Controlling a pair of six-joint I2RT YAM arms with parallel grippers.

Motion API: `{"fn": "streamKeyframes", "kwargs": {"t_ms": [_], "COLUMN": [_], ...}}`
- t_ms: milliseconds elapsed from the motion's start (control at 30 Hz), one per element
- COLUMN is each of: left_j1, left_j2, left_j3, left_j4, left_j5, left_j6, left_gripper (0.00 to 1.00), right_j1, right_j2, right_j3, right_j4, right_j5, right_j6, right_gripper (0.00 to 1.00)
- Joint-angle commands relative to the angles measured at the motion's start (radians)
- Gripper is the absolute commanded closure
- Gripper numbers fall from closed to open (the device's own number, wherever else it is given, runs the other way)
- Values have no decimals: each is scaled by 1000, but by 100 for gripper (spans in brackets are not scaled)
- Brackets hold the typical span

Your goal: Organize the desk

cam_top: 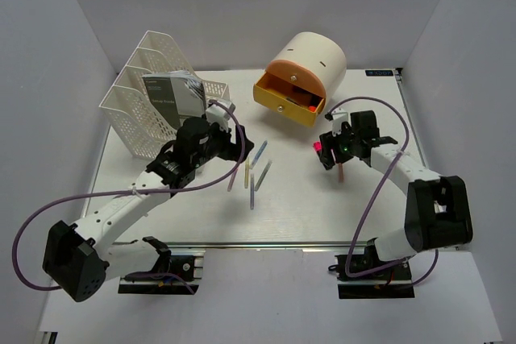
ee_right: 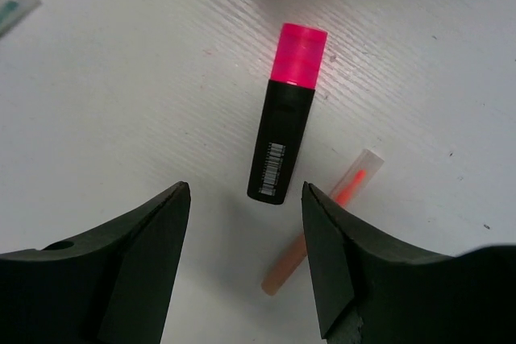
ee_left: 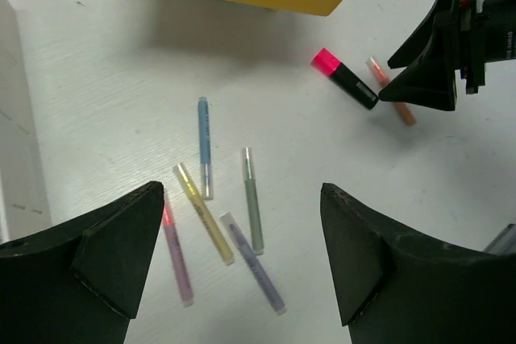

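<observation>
my right gripper (ee_right: 246, 192) is partly open and empty above the pink-capped highlighter (ee_right: 284, 118) lying on the desk (ee_right: 121, 86), so i should lower squarely across its black barrel, keeping my finger clear of the orange pen (ee_right: 322, 227).

room up front, clutter behind
near strip of the desk (cam_top: 306, 217) is passable; file rack (cam_top: 137, 110) and drawer unit (cam_top: 310, 58) (drawer pulled open) wall the back, pens (ee_left: 252, 199) scattered between.
</observation>
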State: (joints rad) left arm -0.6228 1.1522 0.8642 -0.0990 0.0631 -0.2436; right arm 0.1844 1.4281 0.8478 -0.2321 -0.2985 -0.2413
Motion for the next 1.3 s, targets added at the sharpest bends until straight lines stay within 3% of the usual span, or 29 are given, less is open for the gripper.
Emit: {"fn": "streamKeyframes", "kwargs": {"t_ms": [0,333,667,1267], "left_j1": [-3,-17,-17,-17], "left_j2": [-80,-151,-152,-147], "left_j3": [1,-22,-27,-30], "left_j4": [-24,-11,-11,-8], "left_j5": [-48,-132,-155,-163], "left_j6": [92,112,118,122], "left_gripper": [12,12,12,12], "right_j1": [21,53,59,53], "right_j2": [38,195,198,221], "right_j3": [45,68,-7,-65], "right_j4": [65,135,246,301], "right_j5": [97,137,179,134], "right_j6": [-15,-7,10,33], "right_gripper": [37,39,48,48]}}
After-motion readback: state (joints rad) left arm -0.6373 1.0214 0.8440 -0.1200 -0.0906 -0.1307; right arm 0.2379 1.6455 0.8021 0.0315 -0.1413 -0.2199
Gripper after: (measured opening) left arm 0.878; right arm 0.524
